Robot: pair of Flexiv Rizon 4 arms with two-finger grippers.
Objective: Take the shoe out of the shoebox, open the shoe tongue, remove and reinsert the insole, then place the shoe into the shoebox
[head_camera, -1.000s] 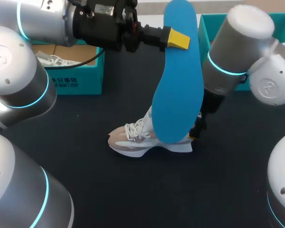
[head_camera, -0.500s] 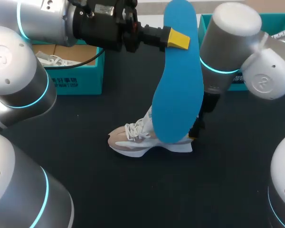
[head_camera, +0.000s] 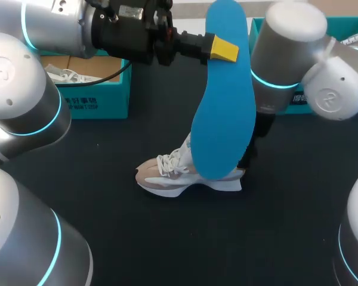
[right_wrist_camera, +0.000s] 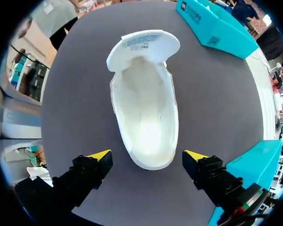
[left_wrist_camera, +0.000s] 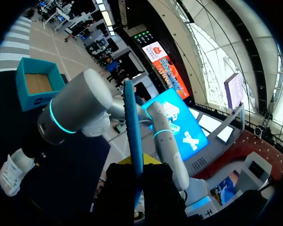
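Observation:
My left gripper (head_camera: 224, 49) is shut on the upper end of a blue insole (head_camera: 224, 113), which hangs upright above the table. In the left wrist view the insole (left_wrist_camera: 133, 122) stands edge-on out of that gripper (left_wrist_camera: 135, 165). Under it a beige and white shoe (head_camera: 179, 177) rests upright on the dark table, toe to the left. My right gripper (right_wrist_camera: 147, 156) is open, just above the heel of the shoe (right_wrist_camera: 144, 108), one yellow fingertip (right_wrist_camera: 99, 154) on each side and apart from it. The tongue (right_wrist_camera: 144, 42) is folded forward and the shoe's inside is bare. In the head view the insole hides that gripper.
A teal shoebox (head_camera: 101, 89) with another shoe in it stands at the back left. A second teal box (head_camera: 346, 30) stands at the back right, behind my right arm (head_camera: 292, 47). Both boxes (right_wrist_camera: 217, 23) (right_wrist_camera: 254, 160) are to the right of the shoe in the right wrist view.
My right arm has swung a little to the left, closer over the shoe's heel. The left arm and the insole have kept still.

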